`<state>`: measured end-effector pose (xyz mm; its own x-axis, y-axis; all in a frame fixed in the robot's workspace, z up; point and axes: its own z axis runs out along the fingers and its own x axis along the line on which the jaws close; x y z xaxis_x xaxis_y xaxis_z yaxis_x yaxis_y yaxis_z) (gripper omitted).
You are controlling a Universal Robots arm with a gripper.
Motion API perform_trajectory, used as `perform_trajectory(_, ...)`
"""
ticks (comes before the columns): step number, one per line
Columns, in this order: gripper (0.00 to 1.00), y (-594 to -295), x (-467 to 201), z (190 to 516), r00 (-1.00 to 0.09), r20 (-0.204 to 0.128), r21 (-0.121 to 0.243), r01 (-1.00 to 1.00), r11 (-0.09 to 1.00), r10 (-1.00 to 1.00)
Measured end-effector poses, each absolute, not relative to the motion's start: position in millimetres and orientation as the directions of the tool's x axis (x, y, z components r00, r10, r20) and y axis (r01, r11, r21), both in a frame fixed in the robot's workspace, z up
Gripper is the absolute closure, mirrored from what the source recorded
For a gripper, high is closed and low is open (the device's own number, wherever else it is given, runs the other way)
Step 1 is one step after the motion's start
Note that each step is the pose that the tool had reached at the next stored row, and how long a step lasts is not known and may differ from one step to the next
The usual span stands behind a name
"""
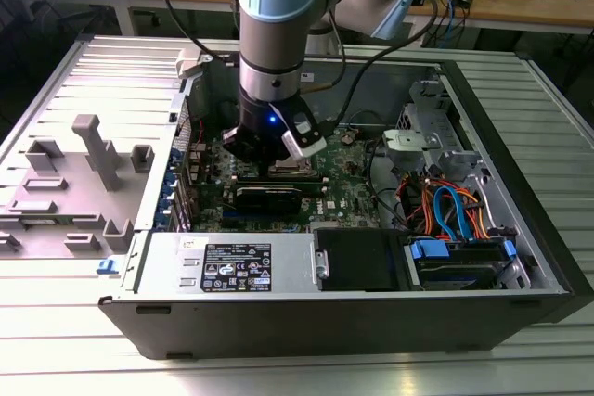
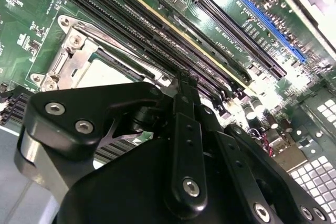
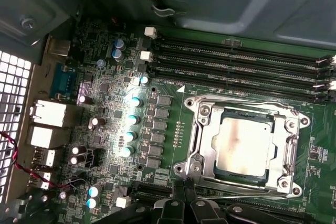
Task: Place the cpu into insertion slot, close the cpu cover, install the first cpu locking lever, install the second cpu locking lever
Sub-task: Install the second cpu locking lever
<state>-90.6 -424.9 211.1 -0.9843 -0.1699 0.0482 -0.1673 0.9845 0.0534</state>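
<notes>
- I see the open computer case (image 1: 520, 229) lying on the ribbed metal table (image 1: 278, 368), with the arm (image 1: 278, 6) reaching down into it from above.
- The green motherboard (image 3: 105, 129) covers the case floor; 4 long black memory slots (image 3: 236, 66) run along 1 side of the socket.
- In the exterior view, the end effector (image 1: 278, 150) sits low over the board, near the middle of the case.
- In the second wrist view, the end effector's black fingers (image 2: 186, 129) appear drawn together with no part between them; their tips stand just beside the socket rim.
- The insertion slot (image 3: 202, 145) shows its silvery frame with a screw at each corner.
- The cpu cover (image 3: 286, 145) lies down flat around the chip, its window framing the metal top.
- The cpu (image 3: 242, 145) rests seated in the insertion slot, dull silver face up, also partly visible in the second wrist view (image 2: 100, 74).
</notes>
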Motion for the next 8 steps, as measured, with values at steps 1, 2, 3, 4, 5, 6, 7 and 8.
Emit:
perform_trajectory(1, 0.89, -425.3, -89.8, 211.1, -0.984, 0.048, 0.053, -0.171, 0.984, -0.174)
perform_trajectory(2, 0.89, -425.6, -89.7, 211.1, -0.983, 0.048, 0.053, -0.173, 0.983, -0.176)
perform_trajectory(3, 0.89, -425.7, -89.6, 211.1, -0.983, 0.048, 0.053, -0.174, 0.983, -0.177)
perform_trajectory(4, 0.89, -425.7, -89.6, 211.1, -0.983, 0.048, 0.053, -0.175, 0.983, -0.177)
perform_trajectory(5, 0.89, -425.7, -89.6, 211.1, -0.983, 0.048, 0.053, -0.175, 0.983, -0.178)
perform_trajectory(6, 0.89, -425.7, -89.6, 211.1, -0.983, 0.048, 0.053, -0.175, 0.983, -0.178)
perform_trajectory(7, 0.89, -425.6, -89.6, 211.1, -0.983, 0.048, 0.053, -0.176, 0.983, -0.178)
perform_trajectory(8, 0.89, -425.5, -89.7, 211.0, -0.983, 0.048, 0.053, -0.176, 0.983, -0.178)
